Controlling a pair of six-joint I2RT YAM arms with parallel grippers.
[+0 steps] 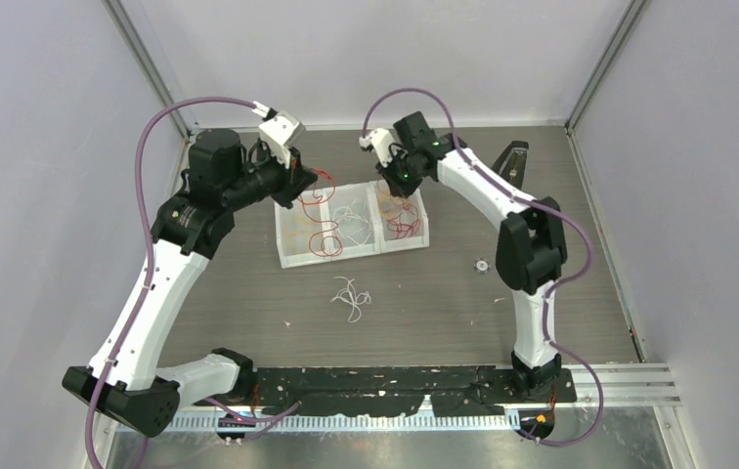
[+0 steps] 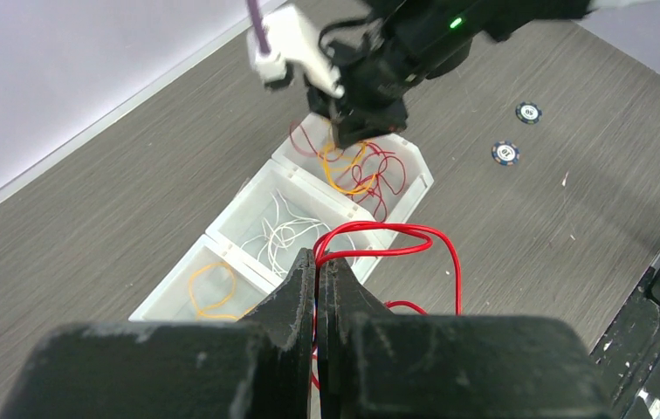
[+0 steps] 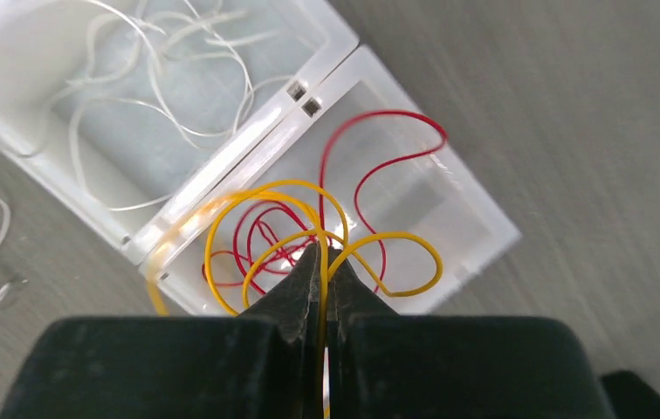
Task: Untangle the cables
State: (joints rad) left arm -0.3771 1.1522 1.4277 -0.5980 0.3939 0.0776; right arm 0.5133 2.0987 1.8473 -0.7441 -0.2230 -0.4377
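The left gripper (image 2: pixel 318 262) hangs over the left end of the white tray (image 1: pixel 282 234), its fingers clamped on a red cable (image 2: pixel 457 271). Loose white cables (image 1: pixel 351 298) lie on the table just in front of the tray's middle. Above the tray's right compartment, the right gripper (image 3: pixel 322 253) is pinched tight on a yellow cable (image 3: pixel 396 234) that loops among red ones.

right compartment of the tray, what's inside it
Red cables tangled with a yellow cable, which the right gripper is shut on. The gripper hides the far corner of the compartment, so anything there is unseen.
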